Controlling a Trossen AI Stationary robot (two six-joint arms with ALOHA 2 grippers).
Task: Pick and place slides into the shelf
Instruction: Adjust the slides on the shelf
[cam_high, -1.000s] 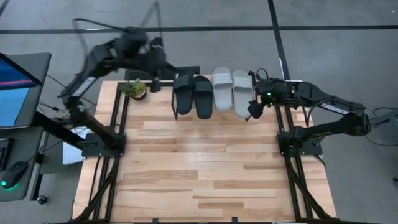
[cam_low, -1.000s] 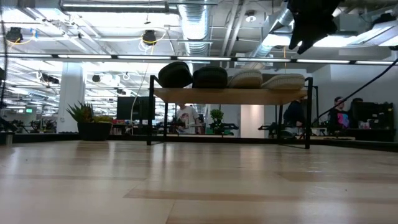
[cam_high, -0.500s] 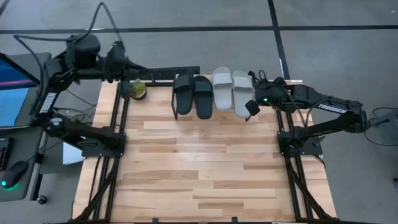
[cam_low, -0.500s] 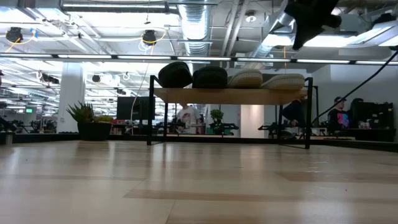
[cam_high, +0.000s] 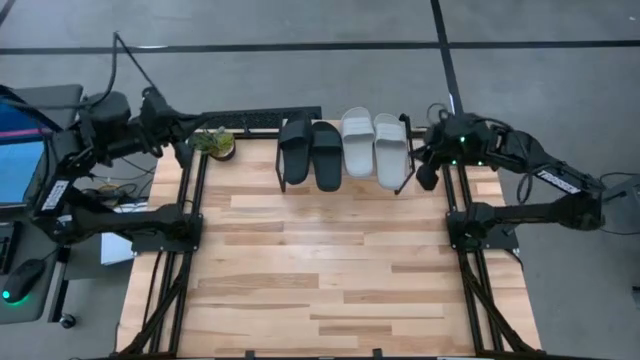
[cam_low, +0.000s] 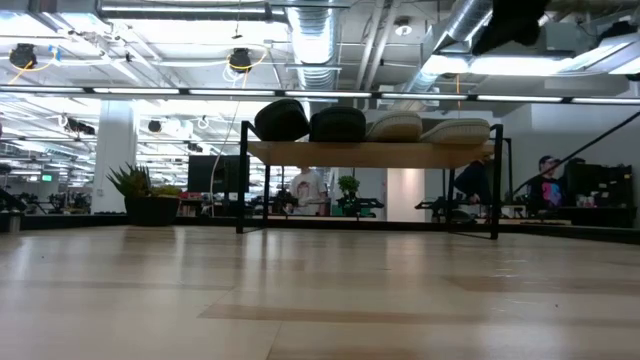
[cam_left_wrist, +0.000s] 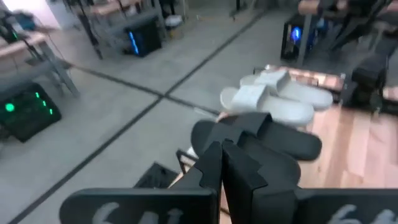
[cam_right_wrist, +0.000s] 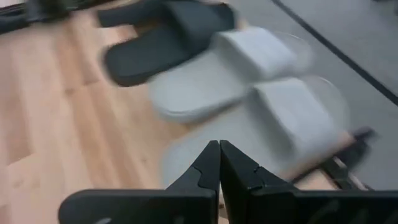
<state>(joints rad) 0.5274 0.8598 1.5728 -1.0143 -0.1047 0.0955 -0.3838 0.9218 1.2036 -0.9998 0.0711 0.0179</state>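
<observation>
- All four slides (cam_high: 343, 150) lie side by side on the shelf (cam_low: 370, 153).
- My right gripper (cam_high: 425, 172) is closed and empty, just beside the shelf; my left gripper (cam_left_wrist: 222, 163) too, well apart.
- Risk — my right arm may knock the nearest grey slide off.

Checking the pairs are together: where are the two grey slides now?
High view: grey slides lie on the shelf, right of the black slides, near the right gripper.

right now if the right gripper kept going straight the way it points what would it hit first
Probably the nearest light grey slide on the shelf: the right gripper, fingers shut, aims at it in its wrist view, though depth is unclear.
</observation>
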